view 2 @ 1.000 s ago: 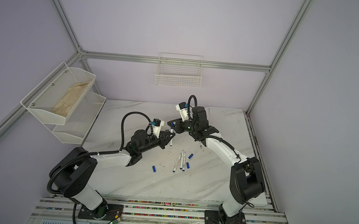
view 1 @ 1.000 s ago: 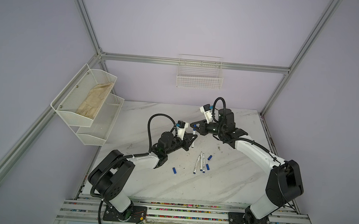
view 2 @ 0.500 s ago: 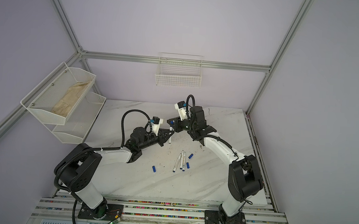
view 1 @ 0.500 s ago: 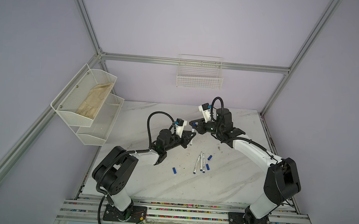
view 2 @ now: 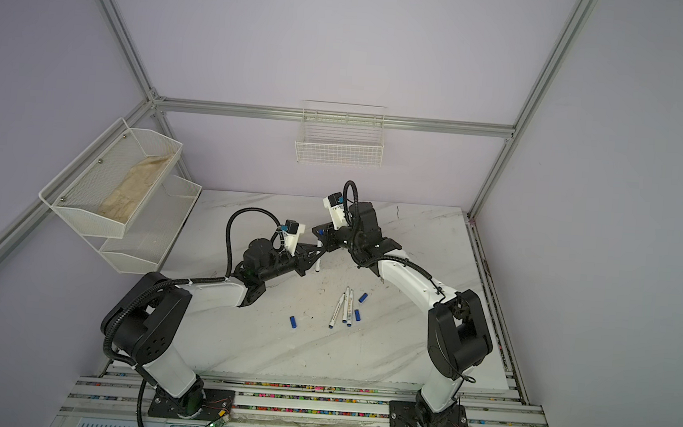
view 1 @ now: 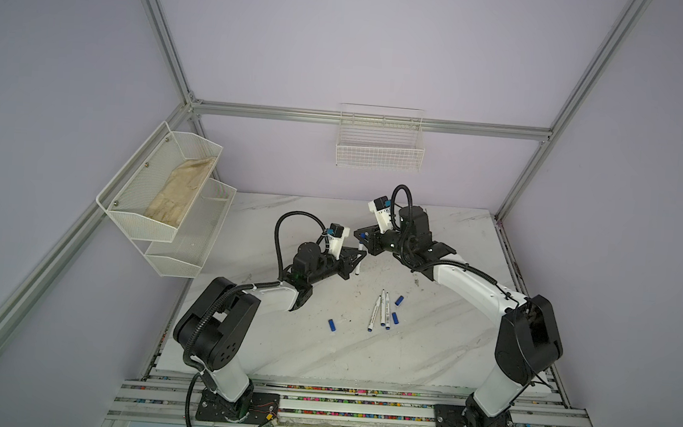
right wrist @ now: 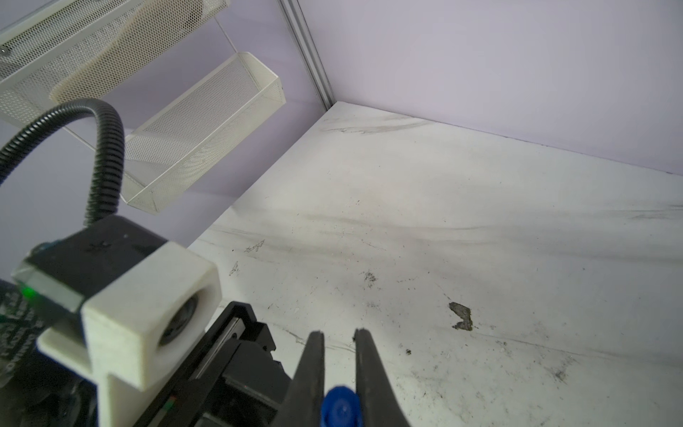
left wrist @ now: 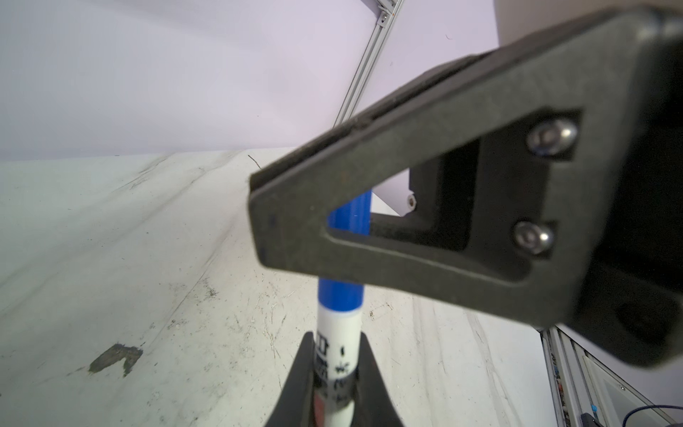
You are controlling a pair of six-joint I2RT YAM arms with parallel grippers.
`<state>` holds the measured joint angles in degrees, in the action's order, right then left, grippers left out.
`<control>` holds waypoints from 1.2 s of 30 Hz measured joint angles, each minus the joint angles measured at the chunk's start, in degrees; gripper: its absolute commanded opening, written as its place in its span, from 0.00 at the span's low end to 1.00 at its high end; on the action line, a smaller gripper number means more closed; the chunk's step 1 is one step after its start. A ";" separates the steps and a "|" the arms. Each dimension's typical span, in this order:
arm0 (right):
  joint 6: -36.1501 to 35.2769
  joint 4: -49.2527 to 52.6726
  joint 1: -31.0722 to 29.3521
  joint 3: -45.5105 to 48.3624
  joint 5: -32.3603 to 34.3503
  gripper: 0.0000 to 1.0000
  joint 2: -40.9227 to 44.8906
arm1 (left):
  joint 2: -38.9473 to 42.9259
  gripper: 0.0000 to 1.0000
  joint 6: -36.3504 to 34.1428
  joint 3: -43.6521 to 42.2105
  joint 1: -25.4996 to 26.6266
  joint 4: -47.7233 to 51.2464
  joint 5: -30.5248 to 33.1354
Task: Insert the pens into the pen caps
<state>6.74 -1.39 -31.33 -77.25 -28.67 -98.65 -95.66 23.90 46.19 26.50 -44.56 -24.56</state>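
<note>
My left gripper point(view 1: 357, 261) point(left wrist: 336, 336) is shut on a white pen point(left wrist: 338, 345) that stands nearly upright above the marble table point(view 1: 424, 354). My right gripper point(view 1: 362, 238) point(right wrist: 339, 332) sits just above it and is shut on a blue pen cap point(right wrist: 339, 406). In the left wrist view the cap point(left wrist: 342, 299) sits over the pen's upper end, partly behind a right gripper finger point(left wrist: 425, 177). In both top views the two grippers meet at the table's middle back point(view 2: 319, 246). Three more pens point(view 1: 381, 311) lie side by side, with loose caps point(view 1: 399, 300) point(view 1: 395, 318) point(view 1: 332, 325) nearby.
A two-tier white mesh shelf point(view 1: 165, 200) holding a cloth hangs on the left wall. A wire basket point(view 1: 379, 151) hangs on the back wall. A dark chip point(right wrist: 460, 316) marks the table. The left wrist camera point(right wrist: 122, 314) sits close beside my right gripper.
Both grippers have drifted slightly left and toward the back together, still shut. The pens and caps on the table have not moved.
</note>
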 measured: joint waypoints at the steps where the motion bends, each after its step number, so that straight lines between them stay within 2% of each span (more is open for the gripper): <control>1: 0.46 -0.24 0.33 0.20 -0.68 0.00 0.00 | 0.00 0.00 -0.35 0.02 0.00 0.07 -0.15; 5: 1.25 -0.20 0.04 0.42 -0.48 0.00 -0.17 | 0.00 0.00 -0.76 0.02 -0.04 0.79 -0.42; 12: -0.42 0.48 -3.34 -1.03 6.01 0.00 -2.95 | 0.00 0.00 -1.92 0.02 -1.36 5.46 0.11; 21: 4.46 -2.14 0.92 1.42 -2.23 0.00 -2.95 | 0.00 0.00 -5.75 0.31 -1.33 6.73 -0.39; 30: 3.82 -1.14 -0.94 0.83 0.81 0.00 -4.98 | -0.13 0.00 -7.69 0.37 -0.94 11.28 2.03; 36: 3.78 -0.39 0.26 1.42 -0.76 0.00 -4.85 | -0.94 0.00 -7.23 0.55 0.63 11.47 4.02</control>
<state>10.52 -1.78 -31.07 -75.83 -29.43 -103.50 -96.60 16.67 46.74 27.14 -33.08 -20.53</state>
